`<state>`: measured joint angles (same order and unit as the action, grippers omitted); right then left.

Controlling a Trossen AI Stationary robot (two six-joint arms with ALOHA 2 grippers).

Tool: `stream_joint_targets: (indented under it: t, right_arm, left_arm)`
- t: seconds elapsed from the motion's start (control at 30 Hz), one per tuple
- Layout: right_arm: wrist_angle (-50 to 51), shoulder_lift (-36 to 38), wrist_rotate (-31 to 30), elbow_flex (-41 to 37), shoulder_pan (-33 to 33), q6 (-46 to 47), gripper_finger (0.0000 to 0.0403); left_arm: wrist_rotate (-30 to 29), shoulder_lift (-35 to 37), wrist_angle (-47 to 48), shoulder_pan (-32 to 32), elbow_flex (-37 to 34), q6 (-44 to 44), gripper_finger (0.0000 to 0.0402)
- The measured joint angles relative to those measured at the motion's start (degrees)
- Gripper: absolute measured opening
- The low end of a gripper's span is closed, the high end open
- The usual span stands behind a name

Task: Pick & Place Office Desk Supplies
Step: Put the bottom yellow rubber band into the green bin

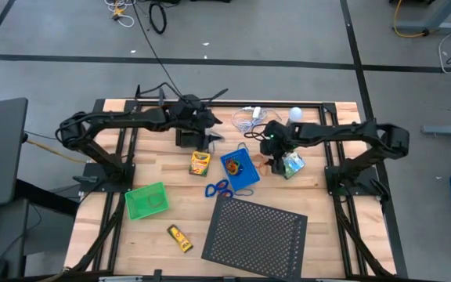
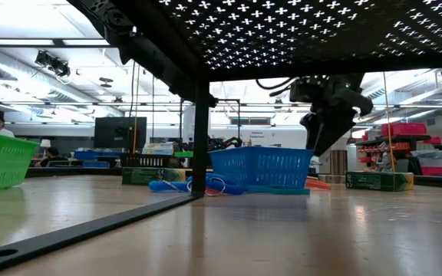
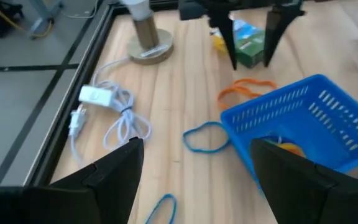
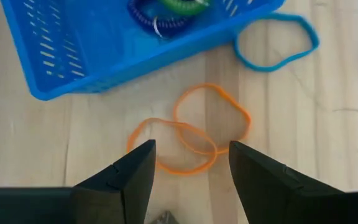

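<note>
You're looking at the blue slotted plastic tray (image 1: 239, 170) sitting mid-table, the yellow-green crayon box (image 1: 200, 163) just to its left, the orange rubber loops (image 4: 188, 129) lying on the wood just beside its right wall. The large black perforated sheet (image 1: 255, 231) is lying in front; the green plastic basket (image 1: 146, 200) is sitting well left.

blue tray (image 4: 104, 50) cut off at the frame edge, its coiled contents (image 4: 166, 15) partly out of view

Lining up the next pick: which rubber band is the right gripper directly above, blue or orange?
The orange bands: two overlapping loops on the bare wood beside the blue tray, right between the open right gripper fingers. The blue band lies farther off by the tray's corner.
</note>
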<state>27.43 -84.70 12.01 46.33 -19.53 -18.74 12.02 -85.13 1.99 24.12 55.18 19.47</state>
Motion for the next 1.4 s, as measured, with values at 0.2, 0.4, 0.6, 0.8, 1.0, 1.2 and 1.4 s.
stream_joint_targets:
  t: [0.2,0.4,0.6,0.8,1.0,1.2,1.4]
  right_arm:
    - [-0.71,-3.42,-0.18,0.00,0.00,0.18,0.0210]
    - [-1.30,-6.35,-0.48,0.00,0.00,0.42,0.0210]
    - [-2.64,-6.91,-2.51,0.00,0.00,0.99,0.0201]
    - [-2.56,-7.09,-2.90,0.00,-0.33,0.87,0.0160]
    - [-0.19,-7.86,-1.86,-0.02,0.11,-0.19,0.0139]
    - [-1.42,-8.10,-3.31,-0.02,0.10,-0.06,0.0142]
    - [-1.35,-8.10,-4.33,-0.02,0.02,-0.18,0.0080]
  left_arm:
    - [0.01,2.81,2.08,2.02,0.00,1.15,0.0301]
    - [0.02,5.35,3.34,4.22,0.00,1.98,0.0301]
    - [0.03,5.54,4.09,4.53,0.00,2.17,0.0300]
    - [0.03,5.54,4.36,4.55,0.00,2.11,0.0295]
    - [0.05,5.54,4.36,4.50,0.00,2.14,0.0293]
    - [0.05,5.54,4.35,4.50,0.00,2.13,0.0293]
    - [0.05,5.54,4.34,4.51,0.00,2.06,0.0293]
